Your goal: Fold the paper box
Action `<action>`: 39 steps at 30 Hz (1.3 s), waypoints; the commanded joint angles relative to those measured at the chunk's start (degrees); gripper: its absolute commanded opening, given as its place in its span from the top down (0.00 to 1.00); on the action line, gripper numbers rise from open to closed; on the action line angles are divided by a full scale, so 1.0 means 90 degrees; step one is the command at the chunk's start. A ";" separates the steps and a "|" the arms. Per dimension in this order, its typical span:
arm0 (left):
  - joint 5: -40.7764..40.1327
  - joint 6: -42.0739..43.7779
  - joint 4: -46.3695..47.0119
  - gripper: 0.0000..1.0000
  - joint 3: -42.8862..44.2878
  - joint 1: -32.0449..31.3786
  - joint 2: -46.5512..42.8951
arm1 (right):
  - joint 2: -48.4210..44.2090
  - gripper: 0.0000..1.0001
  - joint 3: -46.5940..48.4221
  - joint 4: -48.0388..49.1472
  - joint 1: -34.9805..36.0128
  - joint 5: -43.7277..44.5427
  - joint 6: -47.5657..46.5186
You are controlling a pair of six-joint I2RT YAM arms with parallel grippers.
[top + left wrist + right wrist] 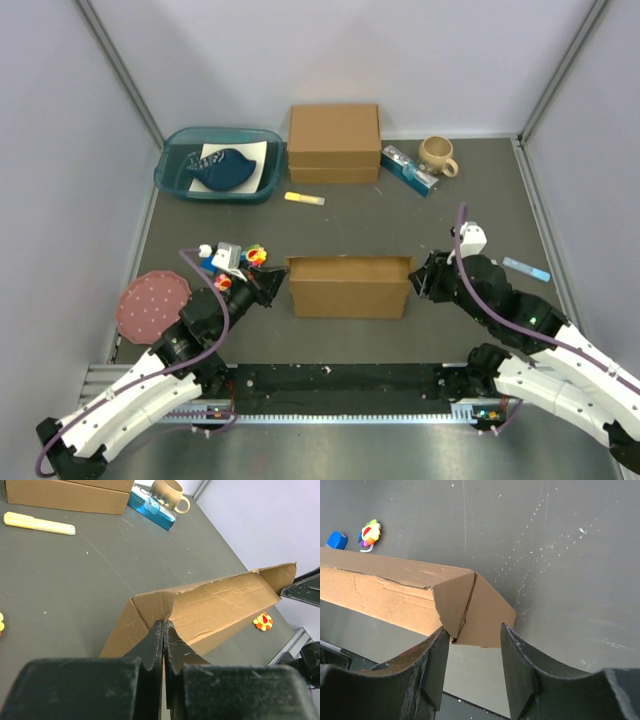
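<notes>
Here's the paper box point(349, 286), plain brown corrugated card, lying lengthwise across the near middle of the surface point(400, 220) between the two arms. It stands as a long, shallow trough, its near wall up, with creases along that wall and a folded flap at each end.

At the left end the left fingers point(152, 645) are pressed together, tips right against the folded corner; whether any card is nipped between them, I cannot tell. At the right end the right fingers point(437, 665) stand apart, straddling the end flap, one fingertip just touching the bottom corner.

By the left arm sit a pink disc point(152, 306) and a cluster of small colourful toys point(255, 255). Off to the right lies a light blue stick point(526, 269).

Further back there's a yellow marker point(304, 198), well clear of the box. Along the far edge: a teal tub point(170, 172) holding something dark blue on white paper, a thicker cardboard box point(334, 143), a blue packet point(408, 169) and a beige mug point(437, 155).

The surface is dark grey and scuffed, closed in by pale grey walls point(350, 50)
</notes>
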 commanded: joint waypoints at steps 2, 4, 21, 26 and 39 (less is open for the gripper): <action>-0.0039 0.0037 -0.0712 1.00 0.0026 -0.0026 0.0177 | 0.0031 0.54 0.0527 -0.0150 0.0069 0.0344 -0.0268; -0.0048 0.0027 -0.0712 1.00 0.0027 -0.0026 0.0196 | 0.0040 0.54 0.0596 -0.0102 0.0069 0.0403 -0.0327; 0.0000 -0.0002 -0.0663 1.00 0.0075 -0.0016 0.0284 | 0.0695 0.79 0.0909 0.0406 0.0069 0.0452 -0.0835; -0.0019 0.0017 -0.0663 1.00 0.0075 -0.0026 0.0294 | 0.0646 0.92 0.0802 0.0426 0.0059 0.0413 -0.0815; -0.0039 -0.0149 -0.0478 1.00 -0.0198 -0.0026 0.0303 | 0.0100 1.00 -0.0526 0.0465 0.0069 -0.0046 -0.0044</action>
